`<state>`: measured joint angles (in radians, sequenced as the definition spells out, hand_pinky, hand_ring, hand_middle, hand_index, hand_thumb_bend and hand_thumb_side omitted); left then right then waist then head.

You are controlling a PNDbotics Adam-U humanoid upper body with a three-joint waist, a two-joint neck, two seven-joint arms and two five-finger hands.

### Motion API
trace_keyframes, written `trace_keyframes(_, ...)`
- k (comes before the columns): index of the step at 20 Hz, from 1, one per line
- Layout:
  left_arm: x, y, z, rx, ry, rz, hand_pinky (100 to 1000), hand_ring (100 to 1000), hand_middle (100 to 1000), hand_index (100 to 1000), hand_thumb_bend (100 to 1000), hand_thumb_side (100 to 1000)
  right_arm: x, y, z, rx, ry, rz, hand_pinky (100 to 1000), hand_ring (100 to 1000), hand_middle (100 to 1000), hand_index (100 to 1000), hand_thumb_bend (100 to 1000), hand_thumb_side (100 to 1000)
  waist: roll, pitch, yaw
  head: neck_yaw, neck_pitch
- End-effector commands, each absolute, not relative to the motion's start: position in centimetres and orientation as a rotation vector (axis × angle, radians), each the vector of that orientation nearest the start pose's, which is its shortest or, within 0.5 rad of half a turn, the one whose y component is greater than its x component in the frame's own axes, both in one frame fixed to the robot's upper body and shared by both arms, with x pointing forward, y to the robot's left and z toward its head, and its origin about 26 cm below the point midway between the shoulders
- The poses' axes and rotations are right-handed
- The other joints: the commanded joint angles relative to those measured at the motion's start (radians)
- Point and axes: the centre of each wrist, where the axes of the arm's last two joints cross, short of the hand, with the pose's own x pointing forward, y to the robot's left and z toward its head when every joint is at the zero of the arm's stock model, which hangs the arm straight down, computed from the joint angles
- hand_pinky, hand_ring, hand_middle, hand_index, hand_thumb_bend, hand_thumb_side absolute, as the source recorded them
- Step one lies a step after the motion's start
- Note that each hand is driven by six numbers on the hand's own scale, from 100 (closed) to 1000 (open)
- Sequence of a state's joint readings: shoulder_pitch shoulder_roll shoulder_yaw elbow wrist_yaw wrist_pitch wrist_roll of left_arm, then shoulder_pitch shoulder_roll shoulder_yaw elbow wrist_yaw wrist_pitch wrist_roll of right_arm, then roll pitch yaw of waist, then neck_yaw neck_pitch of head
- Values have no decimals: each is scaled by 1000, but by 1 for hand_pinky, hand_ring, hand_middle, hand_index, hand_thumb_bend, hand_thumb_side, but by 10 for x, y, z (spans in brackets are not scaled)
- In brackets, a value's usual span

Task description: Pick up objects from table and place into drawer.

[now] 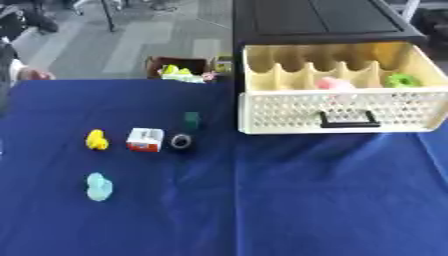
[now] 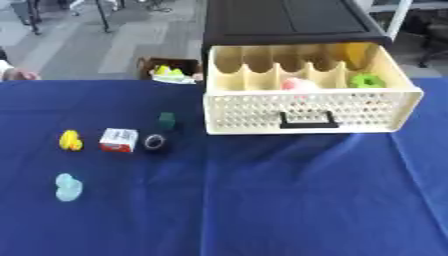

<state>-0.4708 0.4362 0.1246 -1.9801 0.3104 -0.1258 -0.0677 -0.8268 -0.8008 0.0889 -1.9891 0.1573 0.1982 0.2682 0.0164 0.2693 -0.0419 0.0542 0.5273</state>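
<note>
Your hands out of view, fingers' state unknowable. Open drawer (image 1: 332, 112) holds pink item (image 1: 333, 83), green item (image 1: 402, 80); yellow toy (image 1: 96, 140), red-white box (image 1: 145, 139) on table (image 1: 306, 200).

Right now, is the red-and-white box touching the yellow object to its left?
Apart. The left eye view shows a plain strip of blue cloth between the red-and-white box and the yellow object.

Neither robot hand in sight in the left eye view or the right eye view. No robot arm or wrist entering from the left side, the right side, or the upper corners (lower corners likewise). Pose and finger state impossible to tell.
</note>
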Motion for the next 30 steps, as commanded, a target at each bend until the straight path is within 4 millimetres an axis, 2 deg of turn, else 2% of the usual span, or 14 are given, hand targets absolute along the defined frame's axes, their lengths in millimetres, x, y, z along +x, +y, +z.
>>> trace_keyframes(1,304,292,268,-61,-2550,-395,530,656,599,865,114,956,279,-254,398,1013,2922,-1832,691,678,628,813,100,1000,-4,-21,-2,-1,7)
trace_keyframes(4,304,292,259,-66,-2519,-420,529,658,602,870,114,961,277,-252,399,920,2779,-2123,702,695,659,831,100,1000,-13,-22,2,-2,9)
trace_keyframes(9,303,292,251,-56,-2504,-445,534,665,607,873,113,958,276,-250,397,749,2601,-2451,721,710,680,849,100,1000,-19,-20,5,-5,8)
trace_keyframes(16,303,293,246,-58,-2475,-441,534,661,602,867,110,966,277,-250,391,563,2466,-2711,736,722,697,876,100,1000,-28,-22,-1,-5,6)
trace_keyframes(24,302,294,243,-53,-2454,-435,533,660,600,866,107,971,280,-262,380,317,2417,-2900,764,744,747,927,100,1000,-30,-28,-15,4,6)
trace_keyframes(27,302,294,243,-53,-2452,-434,533,660,600,866,107,971,279,-264,380,282,2408,-2924,764,744,747,927,100,1000,-30,-29,-16,4,7)
trace_keyframes(28,302,294,243,-52,-2451,-434,533,659,600,866,107,974,280,-264,378,262,2407,-2938,793,764,787,966,100,1000,-29,-28,-17,3,6)
trace_keyframes(30,302,294,242,-54,-2445,-433,532,658,599,865,106,975,283,-262,367,174,2372,-3031,804,770,798,985,100,1000,-28,-29,-14,0,5)
